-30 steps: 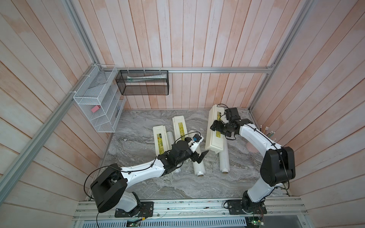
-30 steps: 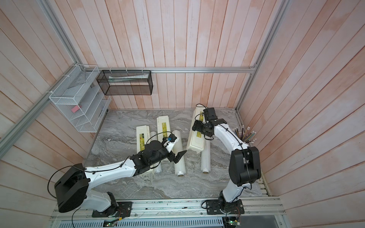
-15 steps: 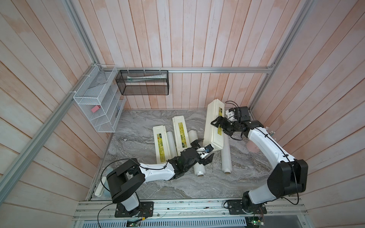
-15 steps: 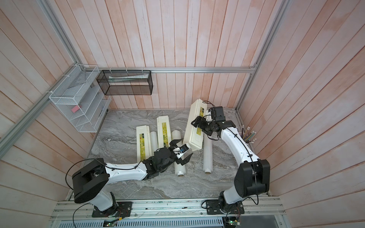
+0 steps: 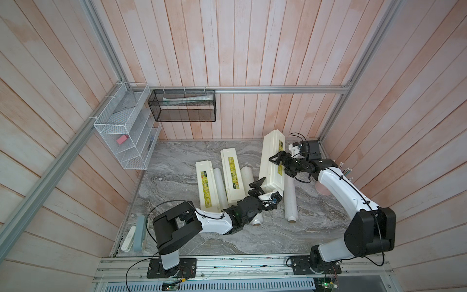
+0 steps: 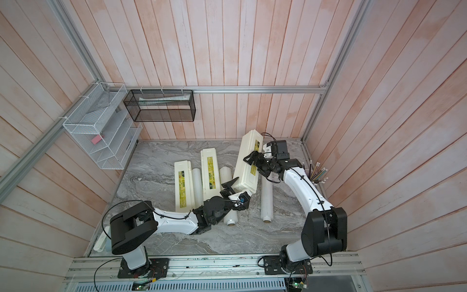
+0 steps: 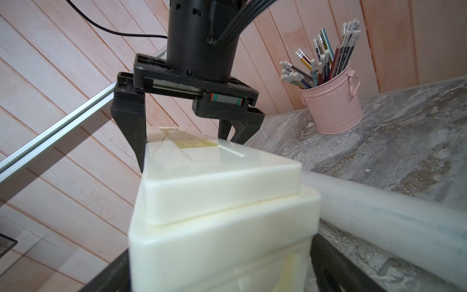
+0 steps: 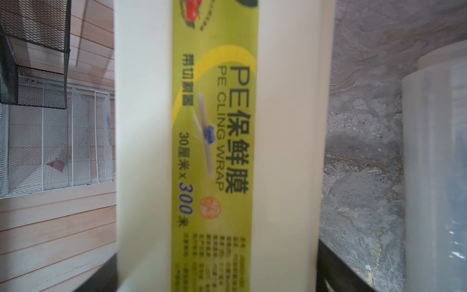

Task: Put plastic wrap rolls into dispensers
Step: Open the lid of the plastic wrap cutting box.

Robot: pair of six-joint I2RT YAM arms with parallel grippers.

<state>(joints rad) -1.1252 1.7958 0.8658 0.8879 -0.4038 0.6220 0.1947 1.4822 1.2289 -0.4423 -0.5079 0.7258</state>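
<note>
My right gripper [image 5: 279, 164] [image 6: 254, 164] [image 8: 217, 278] is shut across the middle of the rightmost dispenser [image 5: 271, 151] [image 8: 214, 126], a cream box with a yellow-green label, held tilted with its far end raised. My left gripper [image 5: 265, 192] [image 7: 219, 273] is open, and its jaws straddle that box's near end [image 7: 222, 187]. Two more dispensers [image 5: 207, 187] [image 5: 232, 182] lie closed on the marble top. Three plastic wrap rolls [image 5: 219, 187] [image 5: 249, 177] [image 5: 290, 199] lie beside them, the last one just right of the held box [image 7: 379, 220].
A pink cup of pencils [image 7: 333, 101] [image 6: 317, 172] stands by the right wall, close to my right arm. A white wire rack [image 5: 126, 141] and a black mesh basket [image 5: 182, 106] hang at the back left. Two small items [image 5: 136, 232] lie at the front left edge.
My right gripper has raised the dispenser and tilted its far end up. My left arm has swung right, bringing its open jaws around the box's near end.
</note>
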